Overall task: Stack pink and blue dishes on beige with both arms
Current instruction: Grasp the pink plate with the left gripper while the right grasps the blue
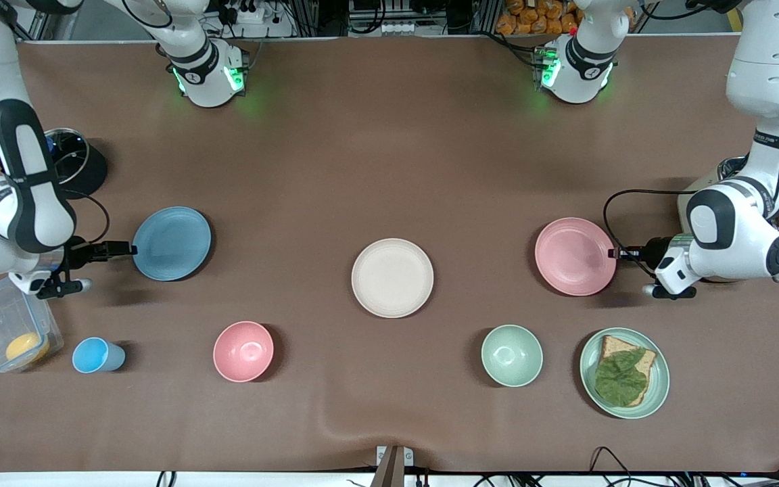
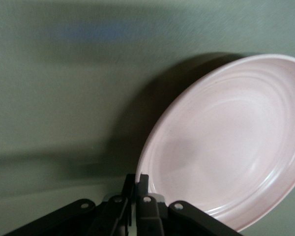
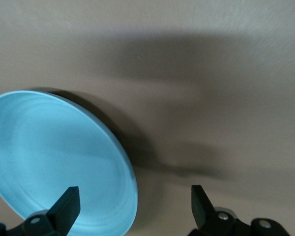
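Your right gripper (image 1: 131,249), jaws wide apart & holding nothing, sits at the rim of the blue plate (image 1: 172,243) toward the right arm's end of the table. Beige plate (image 1: 392,277) lies mid-table, betw. the two. Pink plate (image 1: 575,256): your left gripper (image 1: 612,253) is clamped on its rim.

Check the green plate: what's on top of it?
On the green plate lies a slice of bread with a green leaf over it. The leaf covers most of the slice; anything between them cannot be seen.
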Controlling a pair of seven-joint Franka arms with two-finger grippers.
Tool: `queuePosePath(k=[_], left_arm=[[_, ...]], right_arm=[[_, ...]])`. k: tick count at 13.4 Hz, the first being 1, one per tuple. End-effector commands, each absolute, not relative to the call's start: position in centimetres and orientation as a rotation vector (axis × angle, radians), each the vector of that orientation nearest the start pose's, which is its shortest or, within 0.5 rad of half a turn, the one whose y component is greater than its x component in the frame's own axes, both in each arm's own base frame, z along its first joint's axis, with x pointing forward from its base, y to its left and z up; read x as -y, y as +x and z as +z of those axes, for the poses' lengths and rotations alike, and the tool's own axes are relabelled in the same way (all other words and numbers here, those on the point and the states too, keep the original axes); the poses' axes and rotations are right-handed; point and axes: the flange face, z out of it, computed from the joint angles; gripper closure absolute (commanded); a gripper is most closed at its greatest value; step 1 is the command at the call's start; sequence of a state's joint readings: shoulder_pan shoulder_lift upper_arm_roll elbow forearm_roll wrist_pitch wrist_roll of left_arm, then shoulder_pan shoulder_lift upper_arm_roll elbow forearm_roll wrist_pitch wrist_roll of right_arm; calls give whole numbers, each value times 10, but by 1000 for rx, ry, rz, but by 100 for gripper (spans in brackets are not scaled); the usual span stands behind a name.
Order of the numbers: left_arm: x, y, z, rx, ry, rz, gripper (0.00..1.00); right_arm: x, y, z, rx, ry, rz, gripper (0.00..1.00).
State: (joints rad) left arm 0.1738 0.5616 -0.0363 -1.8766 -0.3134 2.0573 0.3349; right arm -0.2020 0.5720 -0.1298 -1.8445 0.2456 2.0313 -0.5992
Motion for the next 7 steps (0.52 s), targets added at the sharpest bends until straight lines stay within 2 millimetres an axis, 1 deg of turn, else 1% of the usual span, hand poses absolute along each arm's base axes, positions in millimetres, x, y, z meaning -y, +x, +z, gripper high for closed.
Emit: queuePosePath(k=[1,2,3,4,5,6,7], left_arm=[[-58,624,266,-87,-3505,523,100],[-47,639,293,-132,-3510,501,100],[-31,650,306,-162,-3515,474,100],[-7,654,311,-170,-3520,472,100],[22,655,303,-143,-3514,518,100],[57,662,310,-147,-3497,490,100],[94,665,317,-185,-3480,476,100]], right_arm=[[174,572,176,151,-2767,398,0],[172,571,175,154,-2759,410,0],[170,569,173,154,-2750,427,12],[168,569,173,155,-2744,433,33],[166,569,173,155,-2742,433,50],[164,569,170,158,-2734,448,72],[162,569,169,155,-2727,452,92]])
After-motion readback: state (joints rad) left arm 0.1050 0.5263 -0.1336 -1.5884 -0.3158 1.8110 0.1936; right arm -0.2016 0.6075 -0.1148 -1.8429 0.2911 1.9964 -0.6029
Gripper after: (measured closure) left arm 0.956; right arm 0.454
